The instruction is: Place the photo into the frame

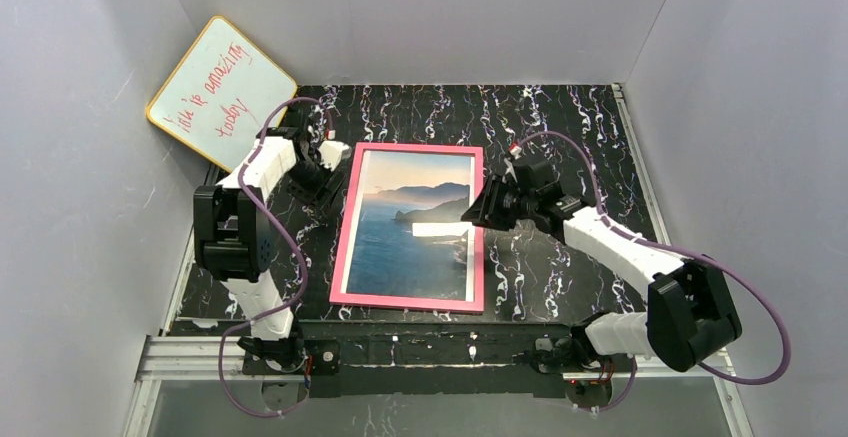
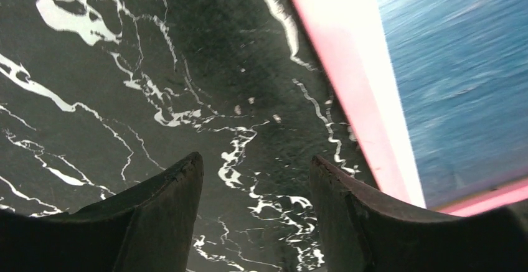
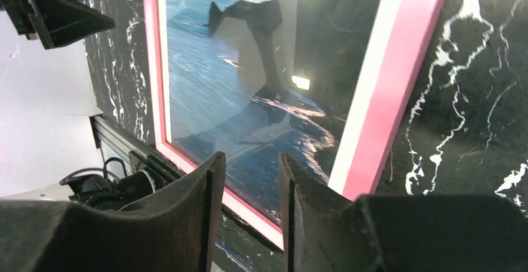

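The pink frame point(image 1: 340, 257) lies flat, front side up, in the middle of the black marbled table. The photo point(image 1: 405, 247), with its blue sea, dark headlands and peach sky, shows inside it under the glare of the pane. My left gripper point(image 1: 330, 172) hovers by the frame's left edge, open over bare table point(image 2: 256, 160), with the frame's pink edge point(image 2: 348, 79) and the photo point(image 2: 461, 66) just to its right. My right gripper point(image 1: 475, 212) hangs over the frame's right edge, open and empty point(image 3: 252, 157), above the photo point(image 3: 205, 79) and the frame's pink border point(image 3: 398, 66).
A yellow-edged whiteboard point(image 1: 220, 92) with red writing leans against the left wall at the back. Grey walls close in three sides. A metal rail point(image 1: 430, 352) carrying both arm bases runs along the near edge. The left arm point(image 3: 50, 4) shows in the right wrist view.
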Controlling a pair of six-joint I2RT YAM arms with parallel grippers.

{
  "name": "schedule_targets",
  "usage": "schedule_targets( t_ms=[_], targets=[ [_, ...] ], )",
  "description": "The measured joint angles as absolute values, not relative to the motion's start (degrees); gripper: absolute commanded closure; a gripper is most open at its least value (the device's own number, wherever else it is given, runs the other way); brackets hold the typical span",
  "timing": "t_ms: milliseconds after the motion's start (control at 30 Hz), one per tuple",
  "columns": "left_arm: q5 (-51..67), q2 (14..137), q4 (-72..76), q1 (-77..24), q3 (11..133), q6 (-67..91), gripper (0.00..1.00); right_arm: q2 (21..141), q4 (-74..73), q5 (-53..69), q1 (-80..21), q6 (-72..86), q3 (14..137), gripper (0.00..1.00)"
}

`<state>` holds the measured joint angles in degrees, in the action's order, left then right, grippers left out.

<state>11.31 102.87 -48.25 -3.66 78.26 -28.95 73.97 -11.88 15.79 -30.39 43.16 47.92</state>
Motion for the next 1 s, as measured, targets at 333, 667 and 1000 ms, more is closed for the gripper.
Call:
schedule_targets(
  t_ms=[333, 667, 1000],
  targets=[
    [8.01, 104.12, -42.35, -2.74, 73.78, -30.81, 0.27, 74.39, -7.64, 11.64, -28.34, 44.97, 41.87, 0.01],
    [10.37, 99.57, -23.57, -1.69, 64.05, -22.28, 0.02, 74.04, -10.04, -14.72, -25.19, 38.87, 41.74, 0.01],
    [11.68, 91.55, 13.17, -1.04, 40.62, -11.86, 0.02, 76.79, 13.15, -45.04, -23.88, 21.47, 29.82, 0.01]
  ],
)
